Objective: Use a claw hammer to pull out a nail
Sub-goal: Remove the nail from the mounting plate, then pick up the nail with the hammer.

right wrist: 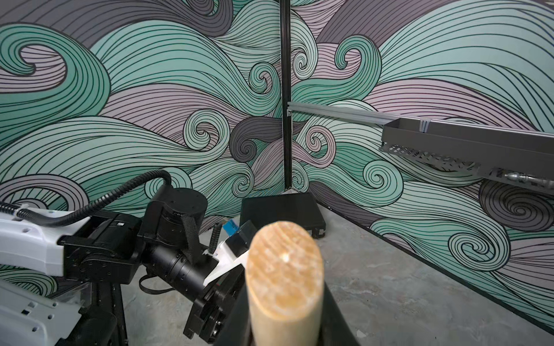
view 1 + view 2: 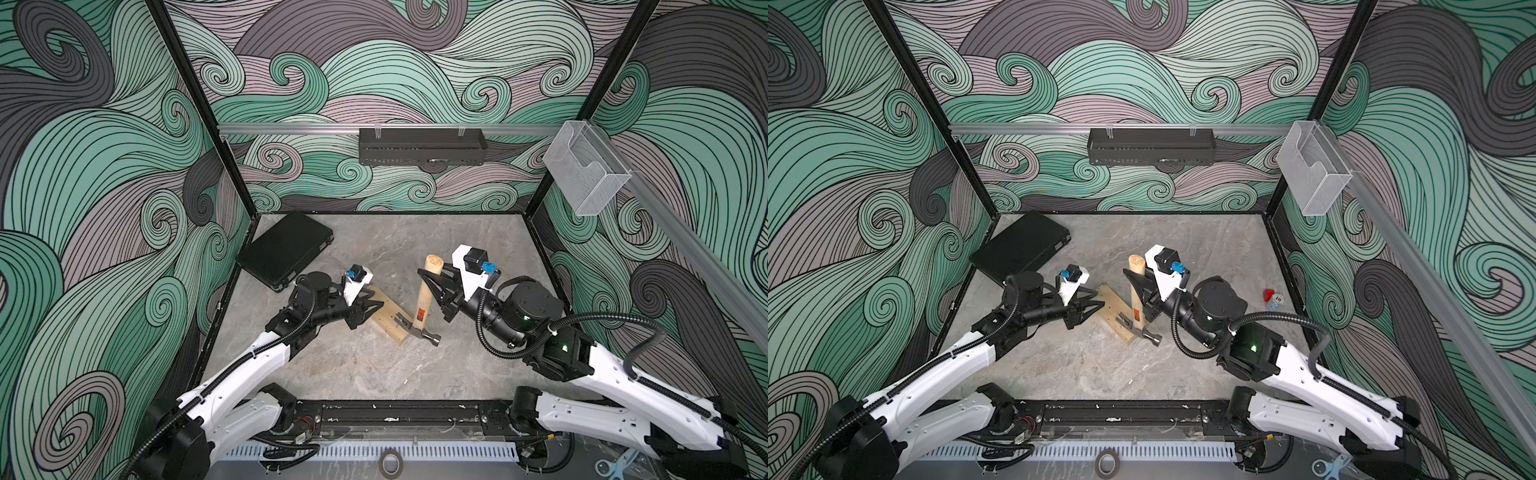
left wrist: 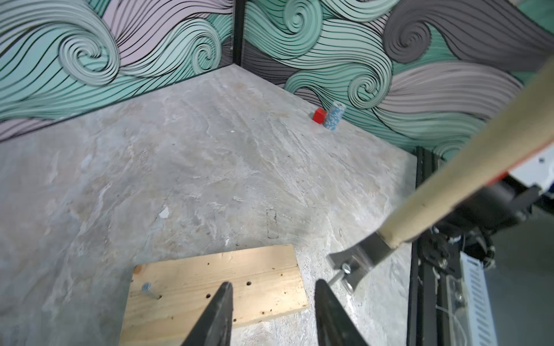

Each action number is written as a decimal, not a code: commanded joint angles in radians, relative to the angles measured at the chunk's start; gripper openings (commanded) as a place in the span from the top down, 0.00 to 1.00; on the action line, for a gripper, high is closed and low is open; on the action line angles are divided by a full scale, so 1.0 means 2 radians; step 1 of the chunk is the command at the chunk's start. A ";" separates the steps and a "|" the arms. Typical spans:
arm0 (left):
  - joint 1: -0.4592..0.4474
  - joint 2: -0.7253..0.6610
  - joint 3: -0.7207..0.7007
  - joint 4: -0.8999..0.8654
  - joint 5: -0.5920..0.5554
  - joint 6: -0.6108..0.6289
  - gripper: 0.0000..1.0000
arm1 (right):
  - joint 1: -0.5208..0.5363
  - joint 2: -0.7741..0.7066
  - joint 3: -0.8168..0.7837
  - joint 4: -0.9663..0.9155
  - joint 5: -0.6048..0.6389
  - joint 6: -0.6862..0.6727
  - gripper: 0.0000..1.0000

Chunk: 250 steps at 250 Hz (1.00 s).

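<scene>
Rail (image 2: 395, 415): a black track along the near edge of the table (image 2: 374, 374). Both arms rise from it, and a tape roll (image 2: 390, 463) lies just outside that edge.
Case (image 2: 286, 249): black, lid down, lying flat in the far left corner, skewed to the edges.
Shelf (image 2: 422, 145): a black perforated tray hung on the far wall, above the table. A small metal piece (image 1: 521, 179) lies in it, too small to name.
Clear box (image 2: 582, 174): a see-through holder fixed to the right wall, well above the surface.
Right edge: a red block (image 2: 1269, 295) and a blue-and-white chip stack (image 2: 1276, 304) sit side by side close to it.
Open room: bare grey surface runs from the board (image 2: 388, 322) to the near edge. It also runs across the far middle, between the case and the right edge.
Board: pale wood, flat, lying diagonally around the middle of the table. Small holes dot it, and the other nail (image 3: 147, 289) leans in it.
Claw hammer (image 2: 423, 307): the pale wooden handle stands steep, butt up and leaning toward the far edge. An orange-and-black label sits low on the handle. The grey steel head is in the air above the board's near right end.
Nail (image 3: 344, 271): caught in the claw's slot. In the left wrist view its shank shows beside the board's end, and I cannot tell whether the tip touches anything.
Right gripper (image 2: 430, 284): jaws clamped on the handle just below the butt.
Left gripper (image 3: 273, 284): jaws spread with nothing between them, fingertips over the board's far end. They do not touch it.
</scene>
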 commanded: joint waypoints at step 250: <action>-0.103 -0.007 -0.094 0.136 -0.141 0.097 0.63 | -0.012 0.019 0.076 0.064 -0.018 0.042 1.00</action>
